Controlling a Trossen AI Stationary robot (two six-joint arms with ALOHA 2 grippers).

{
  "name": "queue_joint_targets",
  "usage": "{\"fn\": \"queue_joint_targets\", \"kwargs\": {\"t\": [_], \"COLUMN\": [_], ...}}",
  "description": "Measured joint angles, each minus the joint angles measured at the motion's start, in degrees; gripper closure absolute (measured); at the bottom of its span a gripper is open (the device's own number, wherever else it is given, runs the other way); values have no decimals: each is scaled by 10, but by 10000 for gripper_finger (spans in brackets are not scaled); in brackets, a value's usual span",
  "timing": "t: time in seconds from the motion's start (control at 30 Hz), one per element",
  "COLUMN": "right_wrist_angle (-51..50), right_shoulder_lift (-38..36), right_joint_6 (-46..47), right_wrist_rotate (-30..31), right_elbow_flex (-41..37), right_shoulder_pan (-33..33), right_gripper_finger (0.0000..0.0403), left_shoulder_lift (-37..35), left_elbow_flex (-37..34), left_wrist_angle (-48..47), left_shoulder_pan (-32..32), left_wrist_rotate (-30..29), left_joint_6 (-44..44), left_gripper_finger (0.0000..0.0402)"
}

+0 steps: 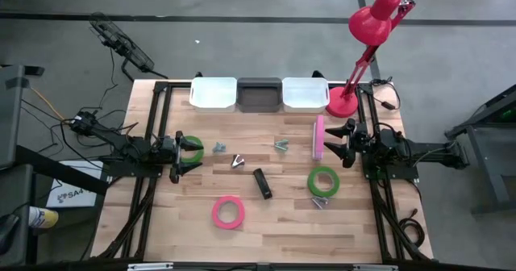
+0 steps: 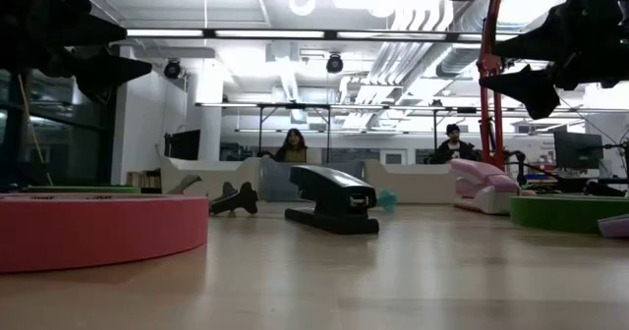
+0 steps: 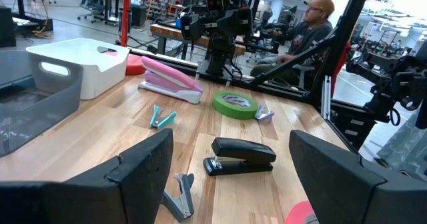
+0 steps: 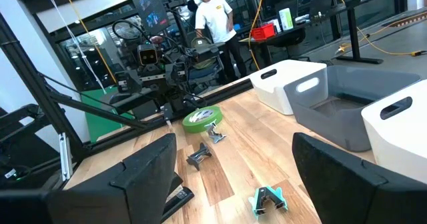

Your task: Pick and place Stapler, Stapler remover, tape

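We saw a pale, planked wooden tabletop (image 1: 274, 223) with three boxy plastic bins along its far edge, two white (image 1: 213, 93) (image 1: 305, 93) flanking a grey one (image 1: 259, 94). A flat pink tape ring (image 1: 228, 212) lay near the front, a green ring (image 1: 323, 181) toward the right, another green ring (image 1: 193, 150) just beside the left pincer (image 1: 179, 157). A glossy black stapler (image 1: 262, 182) sat mid-table, a long pink stapler (image 1: 319, 136) near the right pincer (image 1: 338, 141). Small clawed staple removers lay scattered: teal (image 1: 280, 145), metallic grey (image 1: 238, 160). Both pincers hovered above the wood at opposite sides, fingers spread wide, holding and touching nothing.
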Motion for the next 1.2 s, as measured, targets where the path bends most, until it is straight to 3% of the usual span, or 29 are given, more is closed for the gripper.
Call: {"fn": "queue_joint_targets", "kwargs": {"t": [0.93, 1.2], "right_wrist_angle": [20, 18], "right_shoulder_lift": [0, 0], "right_joint_6": [6, 221], "right_wrist_rotate": [1, 36], "right_elbow_flex": [-2, -2], "right_shoulder_pan": [0, 0], "right_gripper_finger": [112, 112], "left_shoulder_lift": [0, 0], "left_elbow_flex": [0, 0], "left_wrist_angle": [0, 0], "left_shoulder_pan": [0, 0], "left_wrist_rotate": [0, 0], "left_joint_6": [0, 0], "left_gripper_finger": [106, 106]}}
